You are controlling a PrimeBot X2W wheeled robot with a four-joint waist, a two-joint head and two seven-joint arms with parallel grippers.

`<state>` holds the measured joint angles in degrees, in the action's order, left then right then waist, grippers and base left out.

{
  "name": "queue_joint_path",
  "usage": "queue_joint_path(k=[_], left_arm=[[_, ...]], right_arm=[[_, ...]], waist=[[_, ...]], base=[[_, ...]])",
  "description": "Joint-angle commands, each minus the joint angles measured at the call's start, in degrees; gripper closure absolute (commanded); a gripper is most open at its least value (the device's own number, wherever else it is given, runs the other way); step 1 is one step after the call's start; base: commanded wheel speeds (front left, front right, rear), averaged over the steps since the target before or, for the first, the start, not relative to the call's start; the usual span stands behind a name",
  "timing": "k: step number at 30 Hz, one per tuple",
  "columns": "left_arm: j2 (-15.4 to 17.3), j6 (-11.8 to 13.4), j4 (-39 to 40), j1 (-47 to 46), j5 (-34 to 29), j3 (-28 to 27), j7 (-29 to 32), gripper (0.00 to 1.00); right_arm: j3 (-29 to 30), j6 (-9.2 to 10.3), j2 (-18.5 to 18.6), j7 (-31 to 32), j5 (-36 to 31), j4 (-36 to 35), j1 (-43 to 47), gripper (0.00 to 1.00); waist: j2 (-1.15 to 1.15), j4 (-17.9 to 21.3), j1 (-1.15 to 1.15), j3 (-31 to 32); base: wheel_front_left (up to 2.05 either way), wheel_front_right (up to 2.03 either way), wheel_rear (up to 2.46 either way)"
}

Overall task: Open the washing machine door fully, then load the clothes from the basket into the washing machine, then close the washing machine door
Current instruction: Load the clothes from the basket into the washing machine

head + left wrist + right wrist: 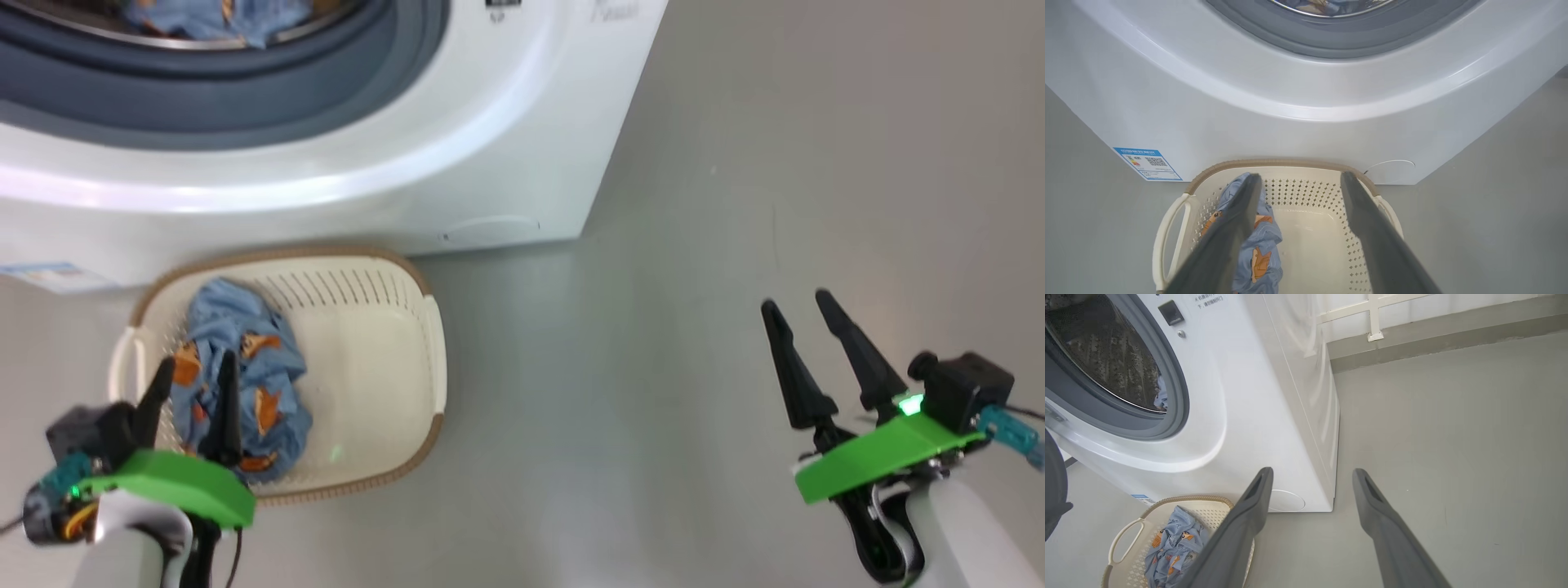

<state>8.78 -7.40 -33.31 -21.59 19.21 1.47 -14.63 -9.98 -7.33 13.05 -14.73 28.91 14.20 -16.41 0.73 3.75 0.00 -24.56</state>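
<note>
Left gripper hung over basket's left end, fingers apart, gripping nothing; clothes bunched there; right gripper spread above floor; more clothes lay inside washing machine.

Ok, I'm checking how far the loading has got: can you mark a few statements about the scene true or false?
1. A blue garment lies in the basket. True.
2. The drum is empty. False: blue clothing lies inside the washing machine.
3. The left-hand tool is shut on cloth. False: the left tool is open above the basket, holding nothing.
4. The right tool is open over the floor. True.
</note>
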Motion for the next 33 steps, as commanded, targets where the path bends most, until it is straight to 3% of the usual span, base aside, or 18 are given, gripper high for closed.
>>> queue_joint_path(k=[1,22,33], left_arm=[[1.4,-0.1,2.9,2.7,-0.6,-2.1,-0.4,0.00],[-1.9,-0.1,21.8,22.6,-3.9,-7.1,-0.4,0.00],[-3.5,-0.1,27.2,27.6,-4.8,-9.3,-0.4,0.00]], right_arm=[[-0.7,-0.16,0.8,-0.3,0.7,-1.0,2.6,0.00],[3.2,-0.16,2.0,-0.3,0.9,-2.6,12.7,0.00],[4.8,-0.16,1.6,-0.3,0.7,-3.5,14.5,0.00]], waist=[[0.00,-0.5,0.00,6.4],[0.00,-0.9,0.00,15.5],[0.00,-0.8,0.00,16.1]], base=[[0.00,0.00,0.00],[0.00,0.00,0.00],[0.00,0.00,0.00]])
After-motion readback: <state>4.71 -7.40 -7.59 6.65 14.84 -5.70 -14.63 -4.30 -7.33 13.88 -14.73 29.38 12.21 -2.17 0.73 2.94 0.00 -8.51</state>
